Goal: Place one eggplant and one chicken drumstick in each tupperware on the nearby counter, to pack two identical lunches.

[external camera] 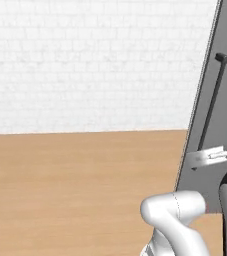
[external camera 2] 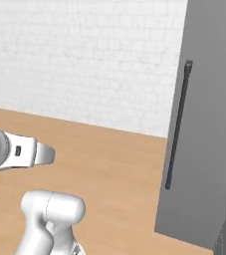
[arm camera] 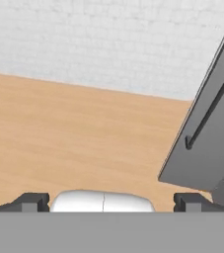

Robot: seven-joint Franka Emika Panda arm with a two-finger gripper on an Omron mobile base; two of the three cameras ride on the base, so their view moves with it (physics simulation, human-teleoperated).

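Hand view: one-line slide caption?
Open gripper over light-brown wooden surface, tall grey panel with dark bar handle at right.

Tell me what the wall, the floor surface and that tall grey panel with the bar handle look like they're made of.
The wall looks like white-painted brick, matte, with faint mortar lines. The light-brown surface looks like wood, with a fine grain running across, satin rather than glossy. The tall grey panel reads as smooth painted or brushed metal, though laminate is possible; its dark bar handle looks like black metal.

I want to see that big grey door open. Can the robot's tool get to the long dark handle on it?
Probably yes. The open tool holds nothing, and nothing stands between it and the dark handle on the grey door, just bare wooden floor.
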